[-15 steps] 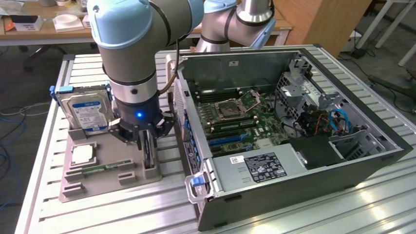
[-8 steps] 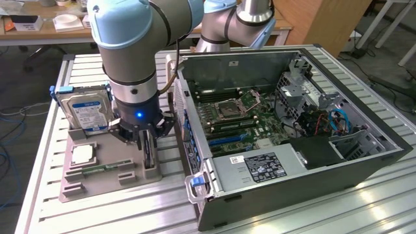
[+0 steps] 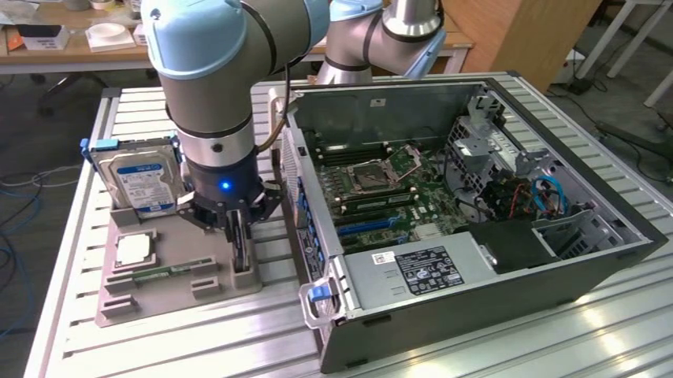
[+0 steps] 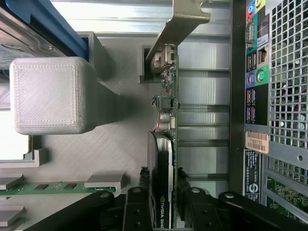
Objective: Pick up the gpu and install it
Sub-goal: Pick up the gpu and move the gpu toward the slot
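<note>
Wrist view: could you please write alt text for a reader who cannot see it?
The gripper sits over the gpu, which stands on edge in a slot of a grey holder. Beside it are the computer case's rear ports; a green memory stick stands in the holder.

Gpu (image 3: 244, 253) on edge in tray (image 3: 158, 301), beside computer case (image 3: 442, 315) (hard drive (image 3: 142, 179) there too)

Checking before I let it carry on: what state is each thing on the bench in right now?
gpu: standing on edge in the tray.
gripper: down at the gpu's upper edge.
hard drive: upright in the tray.
memory stick: standing on edge in the tray.
computer case: on its side, open.
</note>
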Robot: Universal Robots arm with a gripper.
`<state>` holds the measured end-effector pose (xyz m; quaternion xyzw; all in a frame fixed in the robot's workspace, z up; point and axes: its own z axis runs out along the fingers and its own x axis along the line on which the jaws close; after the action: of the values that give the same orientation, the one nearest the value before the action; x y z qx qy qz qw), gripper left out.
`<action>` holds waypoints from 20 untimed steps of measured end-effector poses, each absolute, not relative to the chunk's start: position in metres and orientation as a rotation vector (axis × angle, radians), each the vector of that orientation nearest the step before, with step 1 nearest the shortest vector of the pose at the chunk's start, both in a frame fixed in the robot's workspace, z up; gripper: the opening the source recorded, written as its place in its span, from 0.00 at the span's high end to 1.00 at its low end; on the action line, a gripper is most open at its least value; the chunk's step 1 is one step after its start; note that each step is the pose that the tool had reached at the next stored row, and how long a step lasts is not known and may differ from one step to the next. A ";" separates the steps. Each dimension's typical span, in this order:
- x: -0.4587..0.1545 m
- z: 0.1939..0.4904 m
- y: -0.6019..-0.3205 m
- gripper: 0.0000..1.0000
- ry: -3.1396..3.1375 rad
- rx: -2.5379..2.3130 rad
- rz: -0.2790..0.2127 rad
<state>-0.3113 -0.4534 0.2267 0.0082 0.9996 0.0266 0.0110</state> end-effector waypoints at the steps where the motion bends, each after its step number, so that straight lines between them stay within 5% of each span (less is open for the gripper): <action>1: -0.311 0.227 -0.453 0.60 3.118 0.025 0.083; 2: -0.311 0.227 -0.453 0.67 3.118 0.025 0.083; 20: -0.311 0.227 -0.453 0.67 3.119 -0.054 0.084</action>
<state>-0.3113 -0.4534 0.2267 -0.0173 0.9994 0.0269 0.0103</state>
